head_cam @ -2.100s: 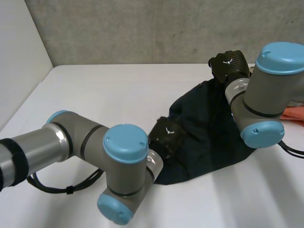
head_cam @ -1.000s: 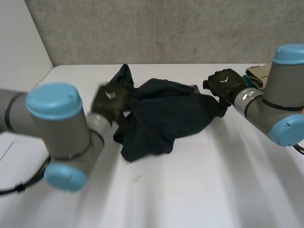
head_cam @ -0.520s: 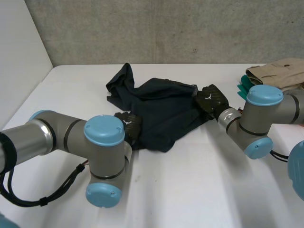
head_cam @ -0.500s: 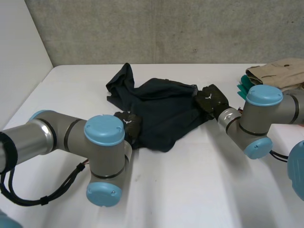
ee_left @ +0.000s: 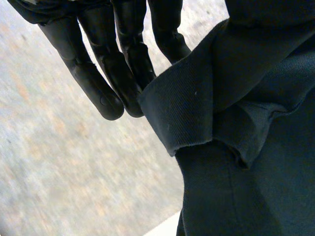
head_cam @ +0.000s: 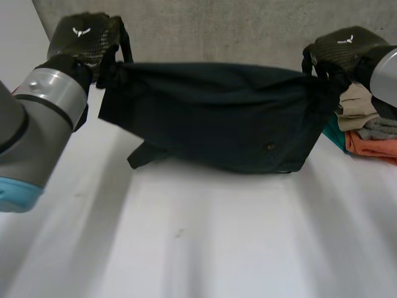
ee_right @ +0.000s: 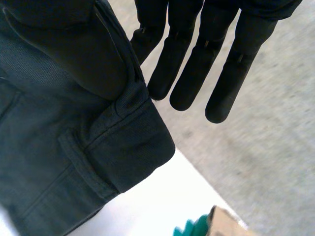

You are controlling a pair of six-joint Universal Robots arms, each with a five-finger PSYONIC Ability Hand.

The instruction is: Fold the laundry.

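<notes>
while l hand (head_cam: pixel 87 37) pinches one top corner & r hand (head_cam: pixel 341 46) the other, thumb vs straight fingers, dark garment (head_cam: pixel 211 118) hangs stretched above table (head_cam: pixel 217 242), long axis running hand to hand.

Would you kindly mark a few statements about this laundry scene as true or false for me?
1. The dark navy fabric garment is stretched between the left hand and the right hand. True.
2. The garment lies crumpled in a heap. False: it hangs spread out from both hands, over the white table.
3. A pile of folded clothes sits near the right hand. True.
4. The left hand is open and clear of the cloth. False: it grips one end of the garment.
</notes>
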